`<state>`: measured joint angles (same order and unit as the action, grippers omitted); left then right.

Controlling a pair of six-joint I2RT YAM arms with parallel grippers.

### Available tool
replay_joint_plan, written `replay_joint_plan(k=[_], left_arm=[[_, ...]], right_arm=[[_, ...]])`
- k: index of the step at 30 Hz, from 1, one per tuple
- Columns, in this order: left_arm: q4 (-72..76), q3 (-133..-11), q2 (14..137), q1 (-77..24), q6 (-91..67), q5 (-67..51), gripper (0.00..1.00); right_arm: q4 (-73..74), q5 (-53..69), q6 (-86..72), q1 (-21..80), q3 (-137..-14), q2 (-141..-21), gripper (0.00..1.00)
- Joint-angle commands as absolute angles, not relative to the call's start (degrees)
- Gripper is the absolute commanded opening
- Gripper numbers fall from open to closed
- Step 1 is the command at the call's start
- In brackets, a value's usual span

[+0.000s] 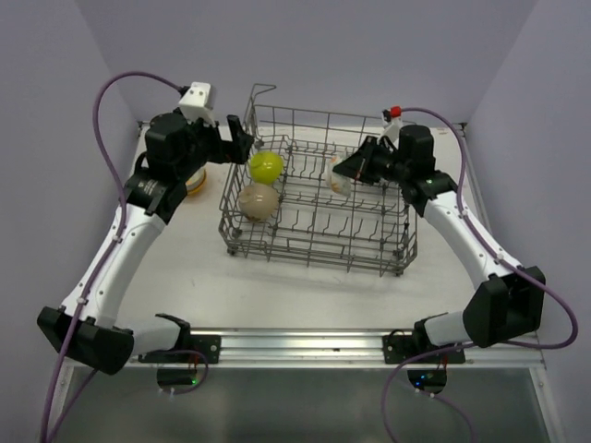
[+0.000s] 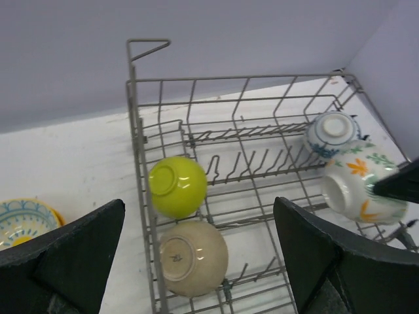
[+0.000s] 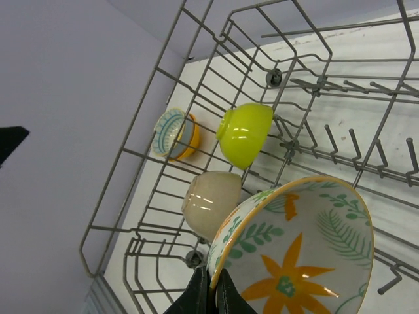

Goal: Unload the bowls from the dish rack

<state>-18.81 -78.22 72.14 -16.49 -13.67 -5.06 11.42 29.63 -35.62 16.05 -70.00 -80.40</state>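
The large grey wire dish rack [image 1: 319,242] is sitting in the middle of your white table [image 1: 185,277], with its raised wire loop at the far left corner.

In the rack's near left corner, the small round beige bowl [image 1: 259,201] is lying tilted on its side, its foot ring facing left. Just beyond it, the small round lime-yellow bowl [image 1: 266,167] is also lying tilted on its side, close beside the beige one and against the rack's left wall.

Your right gripper [image 3: 213,288] is reaching into the right half of the rack. Its fingers are pressed together on the rim of the white round bowl with orange and green flowers [image 3: 301,255], pinching it. That bowl is tilting on its side, mouth towards the wrist camera. You cannot tell from these views whether it is touching the tines.

Farther back on the right, the small white bowl with blue pattern [image 2: 330,134] is sitting bottom up among the tines, just behind the floral one.

Outside the rack, on the table to its left, the orange-yellow bowl with a blue-patterned inside [image 2: 23,222] is standing upright, partly under your left arm.

Your left gripper [image 1: 242,140] is hovering over the rack's far left corner, above the lime-yellow bowl. Its black fingers [image 2: 78,255] are spread wide, gripping nothing.
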Motion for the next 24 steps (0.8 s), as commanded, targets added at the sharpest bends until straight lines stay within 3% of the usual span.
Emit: replay_joint_plan(k=[1,8,12,13,16,19,24], left_arm=[[-25.2,-81.6,70.3,-24.5,-10.2,-3.4,0.99],[-24.5,-77.5,73.7,-41.3,-11.8,4.7,0.75],[-20.8,-74.3,75.5,-44.1,-14.5,3.8,0.38],[-20.2,-73.8,76.1,-44.6,-15.5,3.7,0.36],[-17.8,-73.0,77.6,-46.4,-16.9,3.7,0.37],[-16.4,-73.1,79.4,-48.9,-17.7,5.8,0.64],[-13.1,-72.6,80.6,-52.1,-18.8,7.2,0.87]], right_arm=[[9.5,26.6,-37.5,16.0,-70.2,-77.4,0.0],[0.4,24.3,-51.0,17.4,-65.4,-76.1,0.0],[0.4,22.0,-52.3,19.0,-65.1,-74.4,0.0],[0.4,21.5,-52.8,19.3,-64.9,-73.6,0.0],[0.4,19.4,-55.3,19.7,-63.6,-72.0,0.0],[0.4,17.1,-57.5,20.9,-62.6,-70.9,0.0],[-1.8,10.7,-61.6,22.6,-59.1,-67.7,0.0]])
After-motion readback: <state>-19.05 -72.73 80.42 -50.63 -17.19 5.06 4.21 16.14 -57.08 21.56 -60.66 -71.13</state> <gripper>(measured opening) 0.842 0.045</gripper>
